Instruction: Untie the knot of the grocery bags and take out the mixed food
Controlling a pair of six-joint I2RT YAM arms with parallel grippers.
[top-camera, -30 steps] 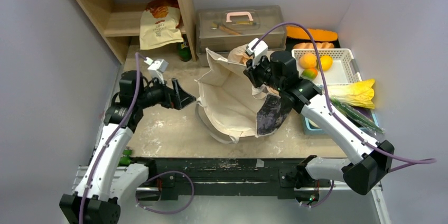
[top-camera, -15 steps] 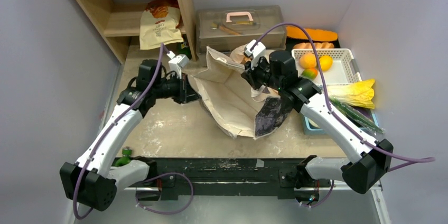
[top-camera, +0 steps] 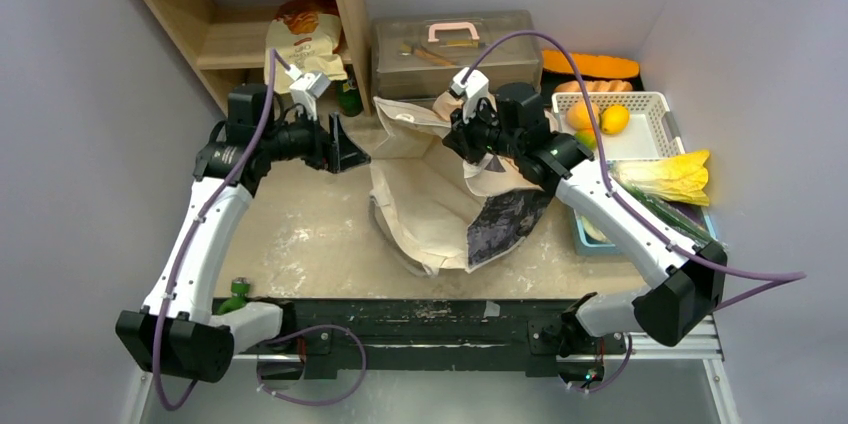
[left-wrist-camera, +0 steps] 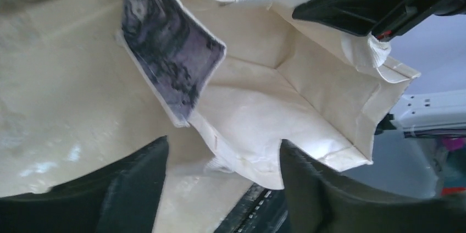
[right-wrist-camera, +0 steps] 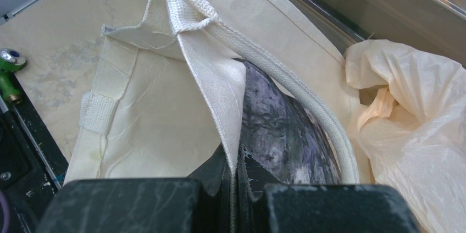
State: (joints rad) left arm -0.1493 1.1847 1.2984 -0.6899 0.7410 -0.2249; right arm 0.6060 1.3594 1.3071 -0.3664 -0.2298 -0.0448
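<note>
The grocery bags point(right-wrist-camera: 406, 101) lie crumpled at twelve o'clock of the canvas tote point(top-camera: 430, 214), against the grey toolbox point(top-camera: 500, 54) on the tabletop point(top-camera: 310, 234). That film looks feather-light, slippery and easy to tear. I'd pinch at the knot point(right-wrist-camera: 383, 103), which I take to be that peach twist, not the loose sheet. The right tool point(right-wrist-camera: 233, 189) is clamped on the tote's rim. The left tool point(left-wrist-camera: 223, 153), at nine o'clock, stands parted and empty.
</note>
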